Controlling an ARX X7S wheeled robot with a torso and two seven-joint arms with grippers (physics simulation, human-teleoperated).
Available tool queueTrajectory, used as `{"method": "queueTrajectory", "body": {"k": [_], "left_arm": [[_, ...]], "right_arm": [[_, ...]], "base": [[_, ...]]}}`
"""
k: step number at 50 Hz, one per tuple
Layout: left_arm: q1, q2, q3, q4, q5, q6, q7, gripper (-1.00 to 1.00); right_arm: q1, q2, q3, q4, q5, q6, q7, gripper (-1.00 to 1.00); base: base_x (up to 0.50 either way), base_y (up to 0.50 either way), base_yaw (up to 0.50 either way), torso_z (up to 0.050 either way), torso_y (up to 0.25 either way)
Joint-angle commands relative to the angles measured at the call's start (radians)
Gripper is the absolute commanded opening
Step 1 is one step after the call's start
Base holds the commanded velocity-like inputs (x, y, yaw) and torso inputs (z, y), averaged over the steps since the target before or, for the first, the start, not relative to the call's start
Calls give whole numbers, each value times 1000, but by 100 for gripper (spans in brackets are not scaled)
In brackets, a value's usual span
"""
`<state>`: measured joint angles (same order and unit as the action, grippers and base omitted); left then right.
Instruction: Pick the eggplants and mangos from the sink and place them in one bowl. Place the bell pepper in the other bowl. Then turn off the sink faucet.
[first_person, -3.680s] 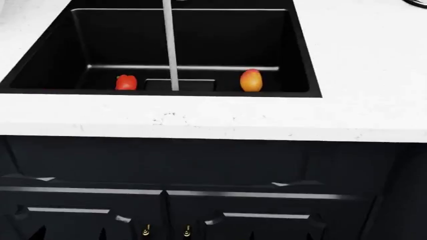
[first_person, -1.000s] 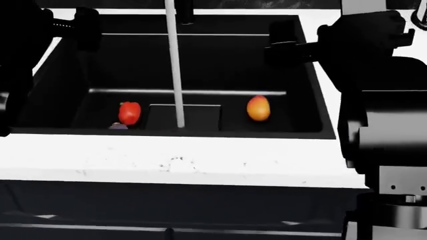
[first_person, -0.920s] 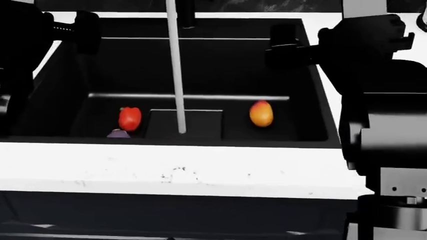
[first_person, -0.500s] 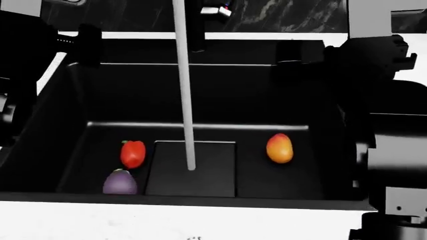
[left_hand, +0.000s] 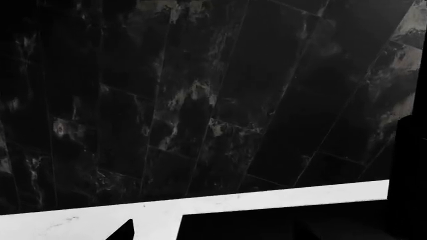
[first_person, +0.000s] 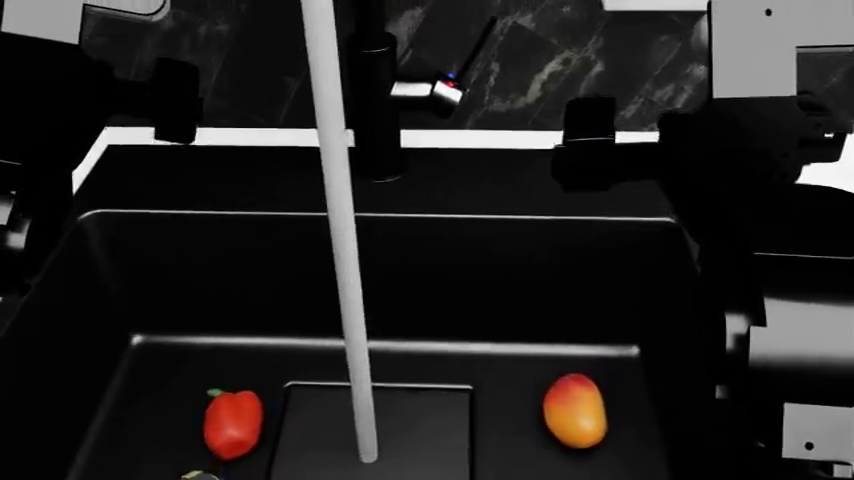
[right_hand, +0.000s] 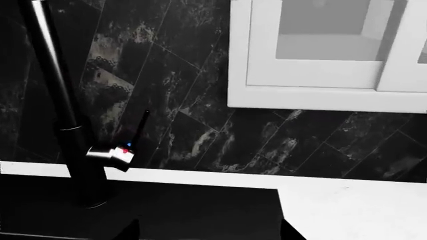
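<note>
Inside the black sink (first_person: 507, 280), the red bell pepper (first_person: 231, 423) lies left of the drain plate and a red-orange mango (first_person: 575, 410) lies to its right. Only the tip of an eggplant (first_person: 199, 475) shows at the head view's bottom edge. A white water stream (first_person: 340, 280) runs from above onto the drain plate. The black sink faucet (first_person: 378, 100), with its silver side piece (right_hand: 113, 156) and thin lever, stands behind the basin. My left gripper (first_person: 174, 98) and right gripper (first_person: 587, 140) hover high over the sink's back corners, both open and empty. Both bowls are out of view.
A white counter strip (first_person: 254, 136) runs behind the sink under a dark marble backsplash (left_hand: 200, 100). To the faucet's right there is more white counter (right_hand: 353, 207) and a white window frame (right_hand: 320, 95). My right arm (first_person: 787, 330) covers the sink's right side.
The head view has swung up and closer: the front counter dropped out of sight, the faucet post and lever came in, and the eggplant slid to the bottom edge. The fruit has not moved.
</note>
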<state>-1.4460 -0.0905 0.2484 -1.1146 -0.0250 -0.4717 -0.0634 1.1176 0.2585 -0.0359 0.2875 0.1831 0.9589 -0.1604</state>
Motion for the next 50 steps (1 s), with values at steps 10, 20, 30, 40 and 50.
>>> {"method": "queueTrajectory", "body": {"k": [10, 20, 30, 40, 50], "left_arm": [[-30, 2, -19, -153, -35, 99, 28, 100], [-17, 2, -12, -148, -33, 97, 29, 100], [3, -1, -8, -109, -35, 77, 27, 100], [18, -10, -2, -87, -40, 66, 31, 100], [202, -79, 33, 280, -38, -171, 71, 100]], "right_arm": [[-11, -11, 20, 5, -1, 8, 15, 100], [-15, -6, 17, -8, 0, 26, 22, 100], [-22, -3, 13, -14, 4, 31, 23, 100], [-24, -5, 15, -10, 12, 49, 23, 100], [-32, 16, -27, -53, 70, 380, -15, 100]], "base": [[452, 39, 0, 0, 1], [325, 38, 0, 0, 1], [301, 39, 0, 0, 0], [306, 37, 0, 0, 0], [1, 0, 0, 0, 0]]}}
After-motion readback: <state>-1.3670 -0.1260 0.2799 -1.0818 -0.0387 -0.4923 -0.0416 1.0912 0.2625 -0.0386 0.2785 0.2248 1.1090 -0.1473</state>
